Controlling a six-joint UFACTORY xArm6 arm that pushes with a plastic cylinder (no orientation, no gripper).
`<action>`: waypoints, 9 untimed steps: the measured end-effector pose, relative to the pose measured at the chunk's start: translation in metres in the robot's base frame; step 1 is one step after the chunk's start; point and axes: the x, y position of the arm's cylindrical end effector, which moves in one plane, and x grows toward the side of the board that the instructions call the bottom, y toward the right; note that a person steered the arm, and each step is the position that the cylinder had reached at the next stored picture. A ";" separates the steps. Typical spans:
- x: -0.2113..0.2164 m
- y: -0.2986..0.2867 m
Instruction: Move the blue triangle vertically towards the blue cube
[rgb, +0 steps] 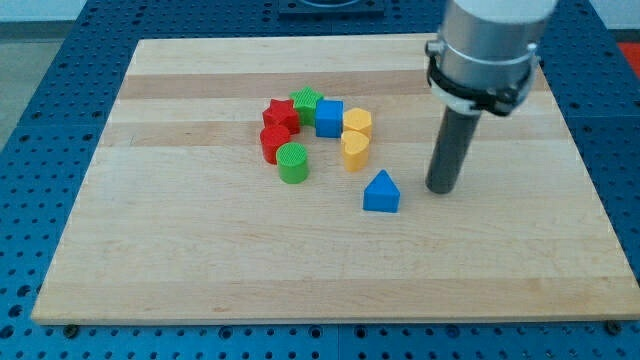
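Note:
The blue triangle lies on the wooden board, right of centre and apart from the other blocks. The blue cube sits above and to the left of it, in a cluster of blocks. My tip rests on the board just to the right of the blue triangle, with a small gap between them. The rod rises from there to the grey arm body at the view's top right.
Around the blue cube stand a green star, a red star, a red cylinder, a green cylinder, a yellow hexagon and a yellow heart. The yellow heart lies between triangle and cube.

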 end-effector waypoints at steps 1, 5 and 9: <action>0.006 -0.018; 0.013 -0.042; 0.034 -0.036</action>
